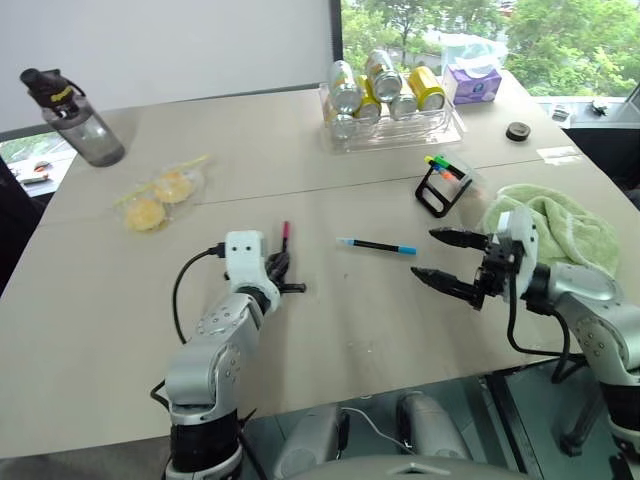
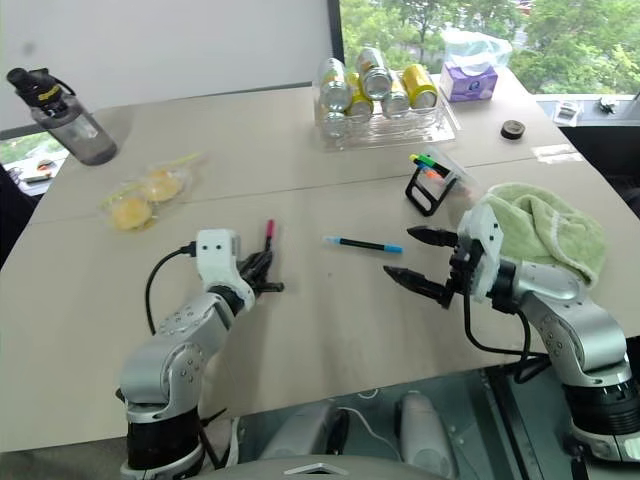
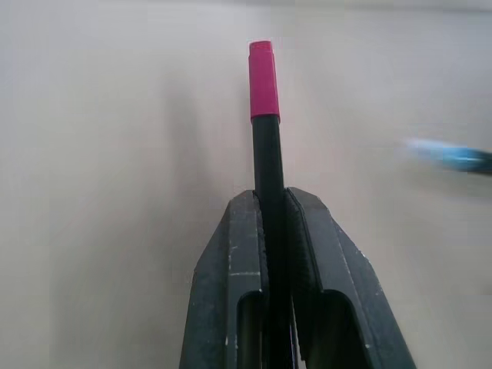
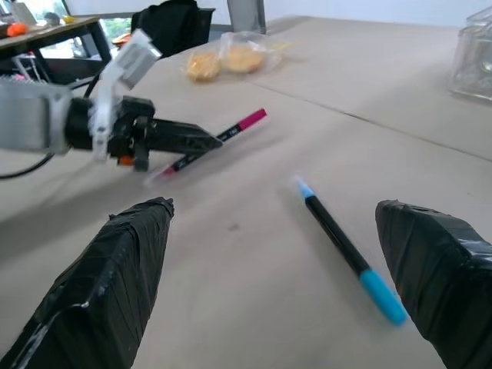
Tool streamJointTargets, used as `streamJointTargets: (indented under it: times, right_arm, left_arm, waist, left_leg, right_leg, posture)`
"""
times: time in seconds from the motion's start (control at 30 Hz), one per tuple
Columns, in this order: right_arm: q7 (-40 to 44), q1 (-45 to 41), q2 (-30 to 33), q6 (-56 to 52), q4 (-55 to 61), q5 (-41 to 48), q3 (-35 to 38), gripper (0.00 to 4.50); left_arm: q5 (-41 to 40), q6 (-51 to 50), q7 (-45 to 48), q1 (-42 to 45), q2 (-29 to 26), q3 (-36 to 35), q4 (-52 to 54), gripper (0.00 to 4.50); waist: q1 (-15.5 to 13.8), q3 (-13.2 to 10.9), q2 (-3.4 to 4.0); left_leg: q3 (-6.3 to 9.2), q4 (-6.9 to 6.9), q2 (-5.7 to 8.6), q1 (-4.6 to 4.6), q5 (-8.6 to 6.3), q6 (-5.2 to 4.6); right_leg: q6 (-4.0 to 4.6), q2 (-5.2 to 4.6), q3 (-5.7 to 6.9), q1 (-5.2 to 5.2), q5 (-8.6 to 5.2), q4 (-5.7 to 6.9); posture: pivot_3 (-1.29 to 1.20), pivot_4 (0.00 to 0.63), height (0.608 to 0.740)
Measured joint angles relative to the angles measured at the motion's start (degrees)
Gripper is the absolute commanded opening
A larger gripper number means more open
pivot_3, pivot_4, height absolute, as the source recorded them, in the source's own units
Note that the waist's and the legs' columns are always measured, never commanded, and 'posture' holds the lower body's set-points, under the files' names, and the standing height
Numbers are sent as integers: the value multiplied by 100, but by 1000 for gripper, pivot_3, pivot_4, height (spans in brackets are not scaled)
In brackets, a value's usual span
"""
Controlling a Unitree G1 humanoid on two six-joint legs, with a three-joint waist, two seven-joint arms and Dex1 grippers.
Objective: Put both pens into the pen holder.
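Observation:
The pink-capped pen (image 3: 264, 84) sticks out past the tips of my left gripper (image 3: 269, 196), which is shut on its black barrel just above the table at the near left (image 1: 283, 268). Flat on the table in the middle lies the blue-capped pen (image 1: 378, 246), also close in front of my right gripper's camera (image 4: 342, 246). My right gripper (image 1: 423, 252) hovers just right of it, open, with nothing between its fingers. The small black pen holder (image 1: 440, 190) stands beyond the right gripper, with coloured markers in it.
A clear tray (image 1: 440, 130) of drink cans stands at the back centre, with a purple tissue box (image 1: 472, 82) to the right of it. A green towel (image 1: 555, 225) lies beside my right arm. A grey water bottle (image 1: 75, 120) and a bag of yellow fruit (image 1: 160, 197) are at the left.

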State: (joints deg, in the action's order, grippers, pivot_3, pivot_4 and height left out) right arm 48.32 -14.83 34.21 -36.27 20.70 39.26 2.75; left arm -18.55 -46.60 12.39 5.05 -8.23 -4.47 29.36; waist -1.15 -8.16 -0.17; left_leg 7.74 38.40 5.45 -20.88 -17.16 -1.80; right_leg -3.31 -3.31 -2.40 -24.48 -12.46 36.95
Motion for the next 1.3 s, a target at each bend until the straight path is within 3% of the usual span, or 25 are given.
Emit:
streamJointTargets:
  times: [0.2, 0.5, 0.6, 0.87, 1.07, 1.2, 1.3]
  right_arm:
    - [-1046, -1365, -550, -1813, -312, 1352, 261, 4500]
    - [-1901, -1705, -1210, -2786, -598, 2092, 261, 4500]
    - [-2069, -1761, -1476, -2776, -645, 2077, 245, 3779]
    - [-2302, -1752, -1836, -2735, -791, 1933, 55, 159]
    - [-2169, -1781, -1645, -2646, -764, 1866, 44, 122]
    - [-1632, -2253, -911, -1677, -753, 888, -186, 122]
    - [-742, -3008, 203, -306, -990, -533, -780, 122]
  left_arm:
    - [-564, 984, 1306, 5, -110, 615, 7, 9]
    - [-1041, 1255, 1772, -44, -218, 838, 45, 9]
    - [-1213, 1261, 1834, -81, -254, 842, 53, 0]
    - [-1325, 1447, 1891, -61, -398, 873, 95, 0]
    - [-1731, 1195, 1868, -63, -454, 840, 89, 2448]
    - [-1526, 976, 1710, 84, -916, 835, 88, 4234]
    - [-1213, 819, 1658, 411, -1550, 818, 81, 4234]
  waist:
    - [34, -6, -7]
    - [45, -6, -6]
    - [49, -5, -6]
    - [50, -5, -4]
    - [54, -6, -3]
    - [55, -11, 5]
    - [58, -15, 7]
  left_leg:
    - [4, -10, -1, -5, 0, -1]
    - [2, -8, 1, -26, -2, -6]
    - [3, -9, 0, -25, -2, -6]
    - [2, -9, 1, -25, -2, -6]
    - [2, -9, 2, -25, -2, -6]
    - [0, -8, 5, -24, -2, -5]
    - [0, -9, 5, -23, -2, -5]
  right_leg:
    - [2, 3, 1, -8, 0, -5]
    - [1, 3, 0, -30, 1, -9]
    - [1, 5, 1, -29, 1, -9]
    - [1, 6, 0, -29, 1, -8]
    - [1, 6, 1, -30, 1, -8]
    - [1, 8, 0, -31, 1, -5]
    - [0, 16, 4, -31, 0, -5]
  posture:
    - [0, 150, 739]
    - [0, 150, 739]
    - [0, 150, 739]
    - [0, 150, 739]
    - [0, 150, 739]
    - [0, 150, 739]
    - [0, 150, 739]
